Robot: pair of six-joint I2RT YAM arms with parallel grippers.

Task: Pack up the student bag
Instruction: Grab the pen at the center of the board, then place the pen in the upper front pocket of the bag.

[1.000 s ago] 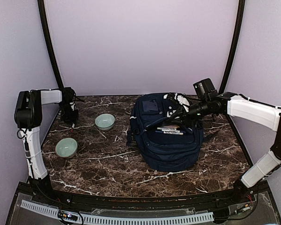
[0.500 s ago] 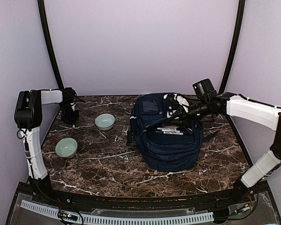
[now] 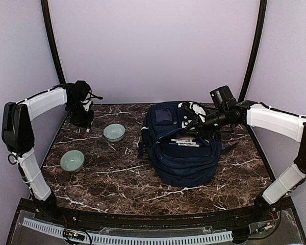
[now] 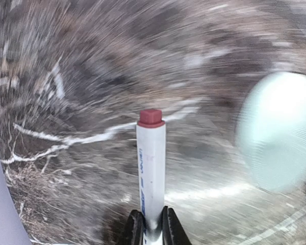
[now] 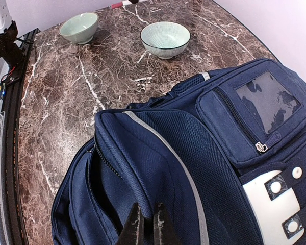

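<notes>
While left fingers (image 4: 137,229) clamp a red-capped white marker (image 4: 151,173) over the counter's (image 3: 117,173) far-left corner, right fingers (image 5: 134,227) pinch shut on the student bag's (image 5: 194,168) pocket rim.

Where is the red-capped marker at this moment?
The red-capped marker is clamped in the left claw at the far-left corner of the marble table in the top view, just left of the farther pale-green bowl.

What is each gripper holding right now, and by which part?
The left gripper pinches a white marker at the end opposite its red cap. The right gripper grips the student bag by the rim of its open compartment.
</notes>
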